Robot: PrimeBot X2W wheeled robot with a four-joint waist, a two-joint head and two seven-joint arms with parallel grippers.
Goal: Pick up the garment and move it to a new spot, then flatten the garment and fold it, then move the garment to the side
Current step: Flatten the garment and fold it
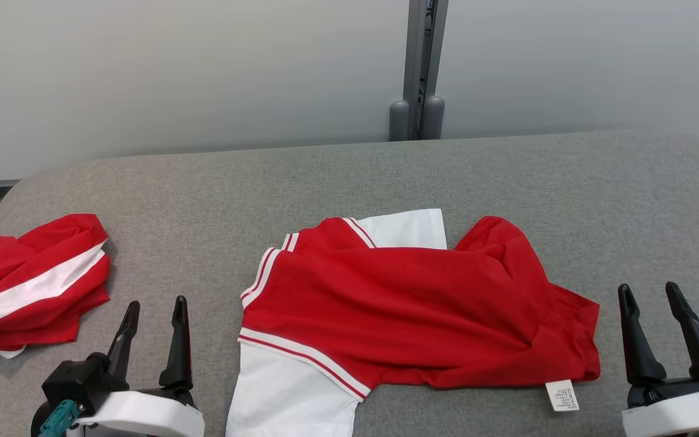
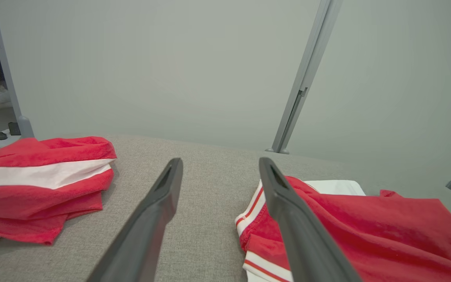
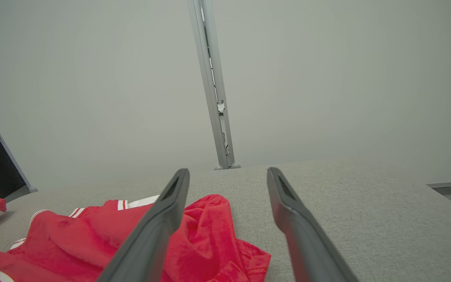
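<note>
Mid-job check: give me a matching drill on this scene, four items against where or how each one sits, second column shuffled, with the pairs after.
Items:
1. middle garment
2. side garment
3. white label
4. left end effector

Place or state:
A. open, between the two garments
B. bunched up at the left end of the table
C. lying at the middle garment's near right corner
D. spread out in the centre, wrinkled

Pairs: 1-D, 2-B, 3-C, 4-A
</note>
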